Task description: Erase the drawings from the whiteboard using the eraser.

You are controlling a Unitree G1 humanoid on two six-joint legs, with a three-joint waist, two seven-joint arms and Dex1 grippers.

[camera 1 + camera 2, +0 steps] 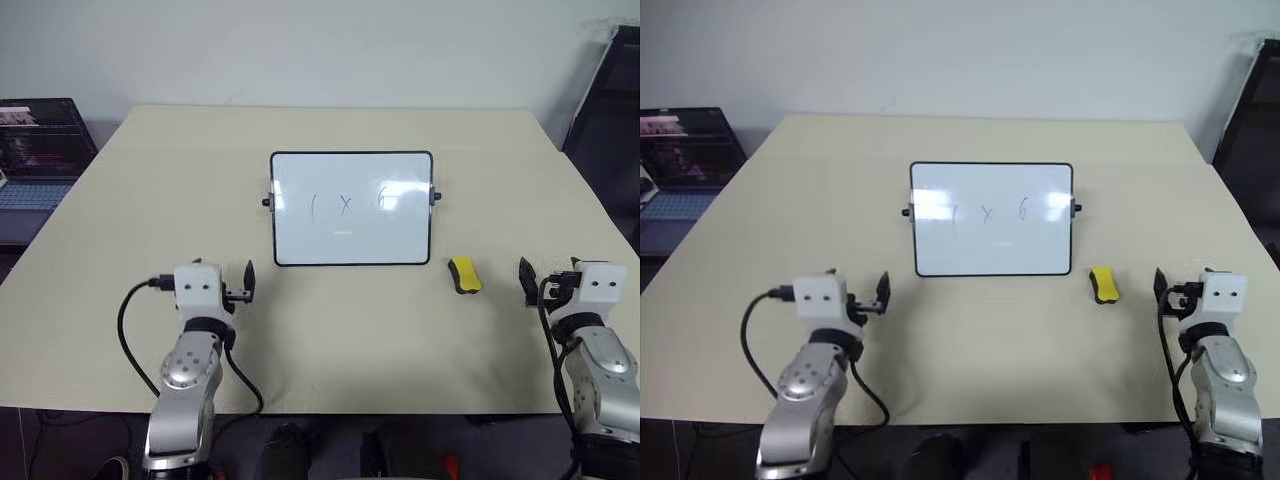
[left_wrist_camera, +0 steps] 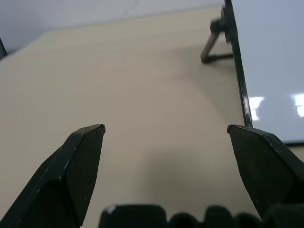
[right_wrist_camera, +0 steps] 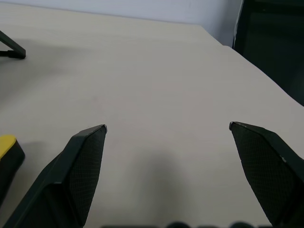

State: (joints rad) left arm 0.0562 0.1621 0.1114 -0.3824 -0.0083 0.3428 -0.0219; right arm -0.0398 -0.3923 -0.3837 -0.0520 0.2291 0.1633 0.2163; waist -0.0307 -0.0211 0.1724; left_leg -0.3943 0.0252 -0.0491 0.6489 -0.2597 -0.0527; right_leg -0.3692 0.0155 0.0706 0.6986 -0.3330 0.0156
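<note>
Beige table [image 1: 330,340] before a pale wall; a laptop [image 1: 40,160] stands off its left edge, dark furniture [image 1: 605,110] off its right. The whiteboard [image 1: 351,235] stands propped at mid-table, bearing the drawings [image 1: 346,204] in a row. The eraser [image 1: 464,275] lies just off the board's lower right corner. Left gripper [image 1: 237,285] and right gripper [image 1: 535,283] hover level near the front edge, jaws spread, empty. The left wrist view adds the board's rear stand [image 2: 216,50]; the right wrist view shows the eraser beside its finger [image 3: 78,166].
</note>
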